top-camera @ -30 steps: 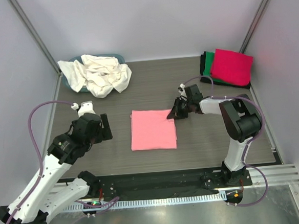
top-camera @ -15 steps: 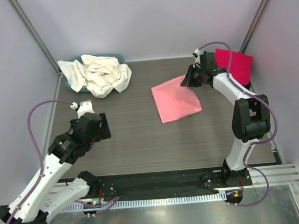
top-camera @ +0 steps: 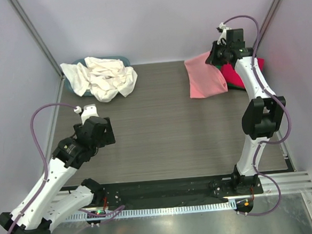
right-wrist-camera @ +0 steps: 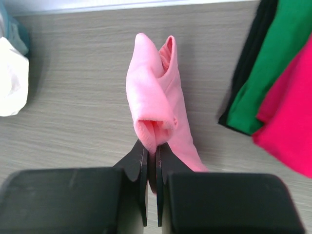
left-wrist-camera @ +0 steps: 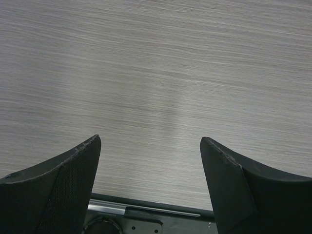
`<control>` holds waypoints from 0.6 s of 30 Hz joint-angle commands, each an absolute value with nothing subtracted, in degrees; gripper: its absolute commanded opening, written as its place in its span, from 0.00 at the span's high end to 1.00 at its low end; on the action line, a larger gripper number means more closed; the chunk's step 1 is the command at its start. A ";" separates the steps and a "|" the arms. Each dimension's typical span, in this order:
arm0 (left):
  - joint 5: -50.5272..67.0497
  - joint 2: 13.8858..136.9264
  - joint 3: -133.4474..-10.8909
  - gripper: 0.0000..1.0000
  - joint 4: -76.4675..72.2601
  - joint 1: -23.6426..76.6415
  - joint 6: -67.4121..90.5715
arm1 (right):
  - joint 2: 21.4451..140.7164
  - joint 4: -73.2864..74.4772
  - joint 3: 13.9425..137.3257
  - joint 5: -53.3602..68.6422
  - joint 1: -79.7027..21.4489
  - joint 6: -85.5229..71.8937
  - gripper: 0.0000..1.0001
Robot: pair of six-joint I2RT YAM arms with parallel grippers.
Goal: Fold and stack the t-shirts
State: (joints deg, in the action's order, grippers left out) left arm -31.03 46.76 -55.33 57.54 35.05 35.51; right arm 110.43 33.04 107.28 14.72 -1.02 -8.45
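The pink t-shirt (right-wrist-camera: pixel 151 97) has moved to the stack (right-wrist-camera: pixel 285 122), right hand (right-wrist-camera: pixel 156 155) gripping.

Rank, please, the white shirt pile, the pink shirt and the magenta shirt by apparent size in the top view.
1. white shirt pile
2. pink shirt, held up, nearer the camera
3. magenta shirt, largely covered

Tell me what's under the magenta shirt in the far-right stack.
A green shirt sticks out beneath the magenta shirt, with a black one under that. Their covered parts, and anything lower, cannot be seen.
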 commanded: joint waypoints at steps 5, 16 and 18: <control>-33.31 48.25 -55.37 0.17 56.60 34.28 35.95 | 111.36 36.12 120.05 19.07 3.25 -7.11 0.99; -33.40 50.54 -55.55 0.18 56.78 34.19 35.95 | 111.27 37.00 126.82 20.65 7.02 -8.35 0.99; -33.40 50.28 -55.55 0.18 56.78 34.19 36.04 | 111.62 37.00 127.96 21.44 7.73 -8.61 0.99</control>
